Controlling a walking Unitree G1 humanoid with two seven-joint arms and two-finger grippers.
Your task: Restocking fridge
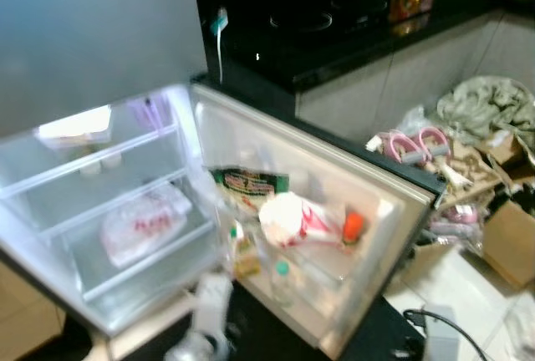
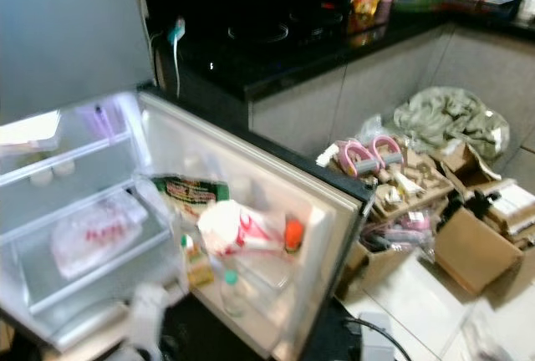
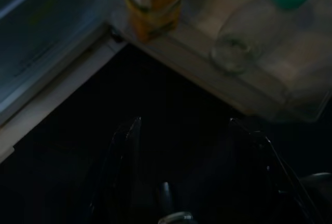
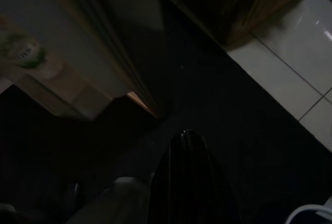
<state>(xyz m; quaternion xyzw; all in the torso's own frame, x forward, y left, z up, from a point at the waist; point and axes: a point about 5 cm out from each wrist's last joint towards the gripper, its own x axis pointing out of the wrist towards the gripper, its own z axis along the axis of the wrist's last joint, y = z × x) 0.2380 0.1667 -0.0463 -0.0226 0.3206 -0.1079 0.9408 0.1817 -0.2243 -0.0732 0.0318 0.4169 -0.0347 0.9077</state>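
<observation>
Two end effectors hanging low, left end effector [image 3: 181,130] spread below fridge door [image 1: 334,211]

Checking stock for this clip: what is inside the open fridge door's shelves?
The fridge door holds a white-and-red bag, a green packet, a small carton and a green-capped bottle. The bag covers whatever sits behind it.

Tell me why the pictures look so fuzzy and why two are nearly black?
Eye views: soft motion blur across the open fridge door and floor clutter, glare on the lit shelves. Wrist views: deep shade, left gripper and right gripper barely outlined.
</observation>
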